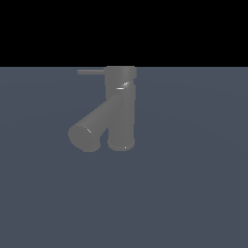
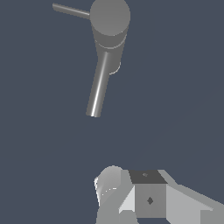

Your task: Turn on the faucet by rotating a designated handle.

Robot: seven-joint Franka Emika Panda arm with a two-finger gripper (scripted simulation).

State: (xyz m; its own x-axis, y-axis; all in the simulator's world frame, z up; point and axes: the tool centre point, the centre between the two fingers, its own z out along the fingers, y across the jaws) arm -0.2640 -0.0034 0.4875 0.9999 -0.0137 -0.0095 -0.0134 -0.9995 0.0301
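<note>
- On the flat blue-grey tabletop [image 1: 193, 193], seen in the exterior view, the faucet [image 1: 121, 116] stands upright near the middle of the frame, its base resting on the surface.
- Its thick spout [image 1: 94, 123] slants down toward the exterior view's left and ends in a round face just above the tabletop.
- The handle [image 1: 91, 72], a thin rod, sticks out level from the wider top cap toward the exterior view's left, above the spout and well clear of it.
- No arm and no gripper show in this view; nothing else lies on the tabletop around the faucet.
- In the wrist view, the faucet [image 2: 109, 26] is seen from above, its round cap facing the camera, with the spout [image 2: 98, 85] running away from the cap as a long tube with a bright streak.
- The handle [image 2: 70, 10] juts sideways from the cap, angled apart from the spout.
- The gripper [image 2: 144, 199] appears only in part at the frame's edge, as pale grey blocks and one rounded piece; it is well apart from the faucet and the handle, touching neither.
- Bare tabletop [image 2: 183, 87] lies between the gripper and the faucet, with nothing in the way.
- The gripper holds nothing; how far its jaws stand apart I cannot tell.
</note>
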